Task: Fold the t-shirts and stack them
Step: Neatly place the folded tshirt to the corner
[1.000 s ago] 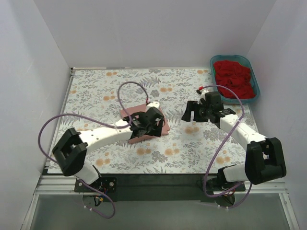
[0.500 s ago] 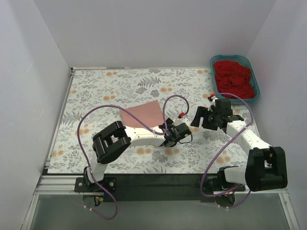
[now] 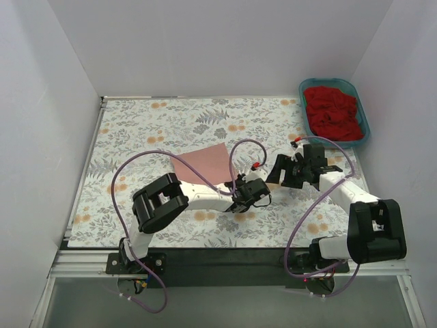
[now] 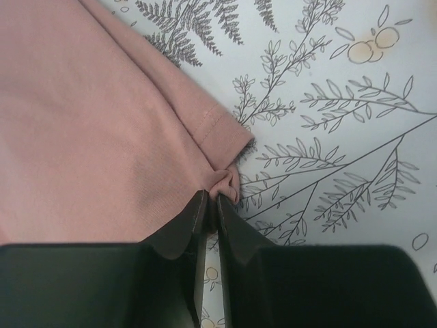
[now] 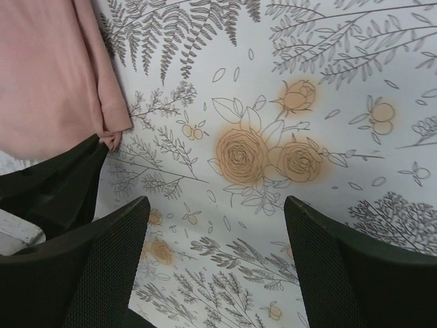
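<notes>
A dusty-pink t-shirt (image 3: 203,164) lies folded on the floral cloth near the middle of the table. My left gripper (image 3: 240,202) sits at its near right corner. In the left wrist view the left gripper (image 4: 212,197) is shut, pinching a small bunch of the pink t-shirt's (image 4: 102,123) hemmed corner between its tips. My right gripper (image 3: 273,176) hovers just right of that corner; in its own view the right gripper (image 5: 215,205) is open over bare cloth, with the pink t-shirt (image 5: 54,75) at upper left. A red t-shirt (image 3: 333,113) lies crumpled in the tub.
The teal oval tub (image 3: 363,116) stands at the far right corner. The grey-and-orange floral cloth (image 3: 150,123) covers the table. White walls close in on three sides. A purple cable (image 3: 239,147) loops over the pink shirt's right edge.
My left arm swung off the pink shirt round to its near right corner, and its jaws closed on that corner. The right gripper shifted slightly and stayed open.
</notes>
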